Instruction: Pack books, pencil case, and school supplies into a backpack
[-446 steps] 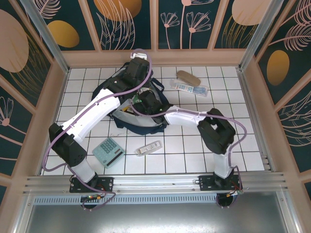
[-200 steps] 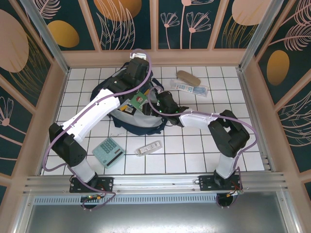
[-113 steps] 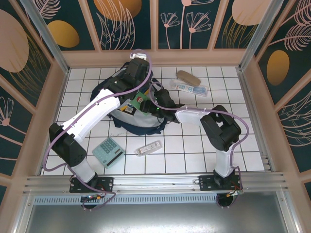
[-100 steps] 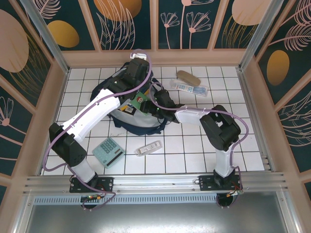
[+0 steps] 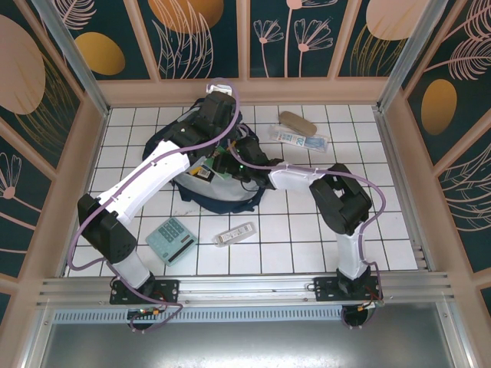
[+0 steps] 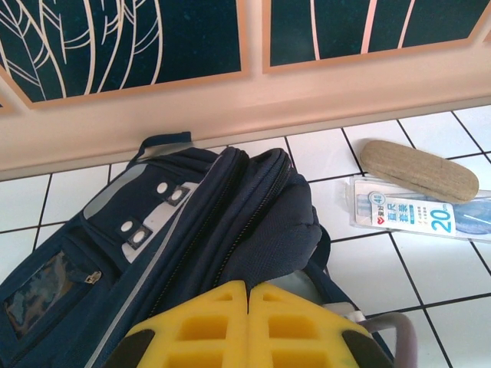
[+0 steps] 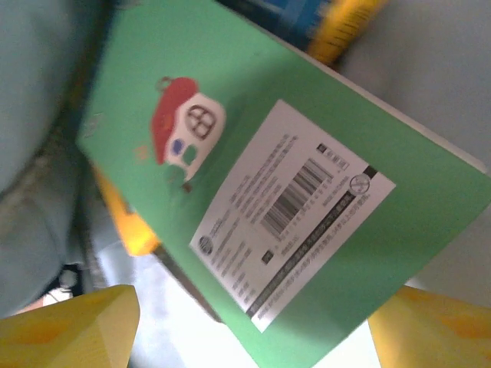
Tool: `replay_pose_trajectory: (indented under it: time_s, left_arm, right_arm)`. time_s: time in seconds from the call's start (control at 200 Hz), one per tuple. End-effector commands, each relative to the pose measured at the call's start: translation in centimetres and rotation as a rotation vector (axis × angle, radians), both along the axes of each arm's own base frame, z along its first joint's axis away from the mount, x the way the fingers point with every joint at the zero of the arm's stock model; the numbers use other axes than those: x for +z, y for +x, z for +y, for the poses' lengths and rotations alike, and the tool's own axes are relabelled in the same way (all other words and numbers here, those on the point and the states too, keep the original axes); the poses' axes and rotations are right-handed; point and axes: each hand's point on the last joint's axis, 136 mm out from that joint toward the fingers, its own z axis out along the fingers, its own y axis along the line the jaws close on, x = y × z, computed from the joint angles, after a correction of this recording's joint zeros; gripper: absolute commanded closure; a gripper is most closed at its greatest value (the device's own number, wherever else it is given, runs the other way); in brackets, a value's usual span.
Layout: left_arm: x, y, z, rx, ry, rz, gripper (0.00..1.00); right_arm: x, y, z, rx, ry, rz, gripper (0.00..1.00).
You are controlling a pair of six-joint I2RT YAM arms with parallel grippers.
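- The left gripper is closed, apparently pinching the backpack rim and holding its mouth up.
- The right gripper gapes wide, gripping nothing.
- The green book stands in that mouth, just left of the right gripper, flat face toward it, long axis slanting across the jaws.

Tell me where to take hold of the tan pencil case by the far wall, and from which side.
Grip the pencil case across its narrow middle, coming straight down from above. It lies flat on the tiled table, long with rounded ends, so only its short width suits a pinch. The clear packet seems to lie right against its near side and might get caught too.
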Motion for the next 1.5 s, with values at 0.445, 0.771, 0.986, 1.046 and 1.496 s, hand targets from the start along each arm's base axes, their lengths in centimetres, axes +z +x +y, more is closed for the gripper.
replay_pose_trajectory:
  time_s: [0.445,0.771,0.986,1.046,1.496]
  left_arm:
    - [4.8,0.2,-0.9,-0.012,-0.124,-0.142,1.00]
    - [3.9,0.7,-0.6,0.013,-0.091,-0.137,1.00]
    - [3.0,0.9,-0.8,0.023,-0.096,-0.120,1.00]
    - [2.8,0.9,-0.8,0.026,-0.102,-0.115,1.00]
    - [1.4,0.7,-1.0,0.019,-0.115,-0.095,1.00]
  right_arm:
    - [3.9,3.1,3.5,0.066,0.082,-0.159,0.20]
    - [4.4,0.6,-2.3,-0.027,-0.075,-0.185,0.07]
    - [4.7,-0.1,-4.4,-0.042,-0.147,-0.201,0.01]
    - [4.5,-0.2,-4.8,-0.046,-0.173,-0.195,0.01]
    - [3.2,-2.5,-3.7,0.024,-0.132,-0.166,0.07]
